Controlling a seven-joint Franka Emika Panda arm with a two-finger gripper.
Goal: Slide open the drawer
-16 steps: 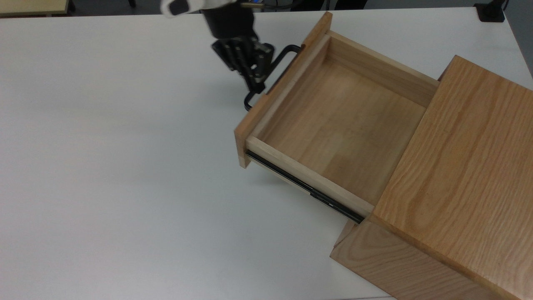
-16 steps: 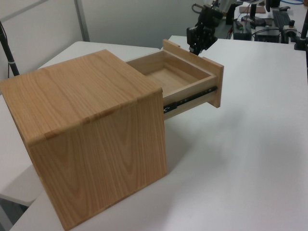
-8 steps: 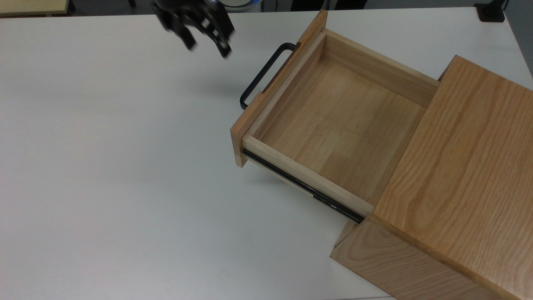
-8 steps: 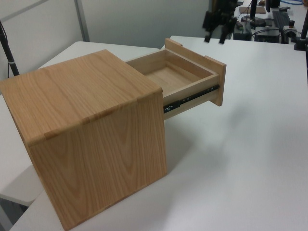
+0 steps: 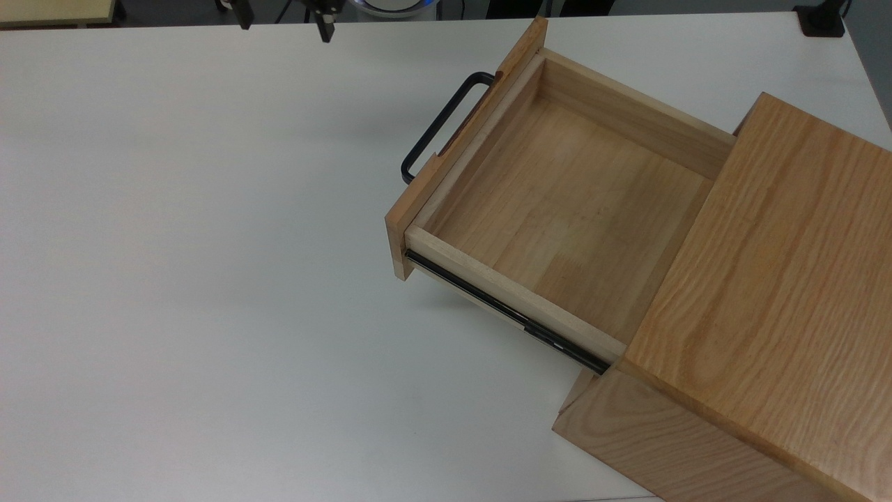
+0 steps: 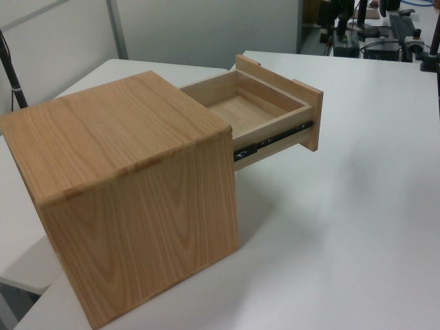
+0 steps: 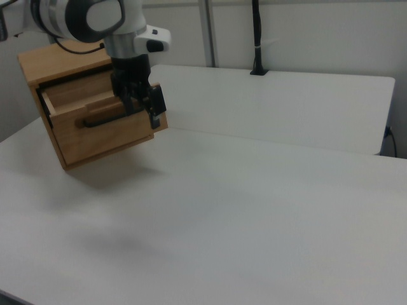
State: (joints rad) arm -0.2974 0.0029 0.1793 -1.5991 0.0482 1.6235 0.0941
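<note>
The drawer (image 5: 557, 202) is sitting pulled well out of the cabinet (image 5: 773, 293), so the task is looking done. The gripper (image 7: 140, 101) is hanging apart from the handle (image 5: 435, 129), jaws spread and holding nothing.

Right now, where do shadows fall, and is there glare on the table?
Top view: a narrow dark shadow lies under the drawer on the table, with no harsh glare. Right view: a soft, broad shadow spreads below the drawer front.

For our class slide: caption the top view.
Drawer slid open from its cabinet, handle free.
</note>
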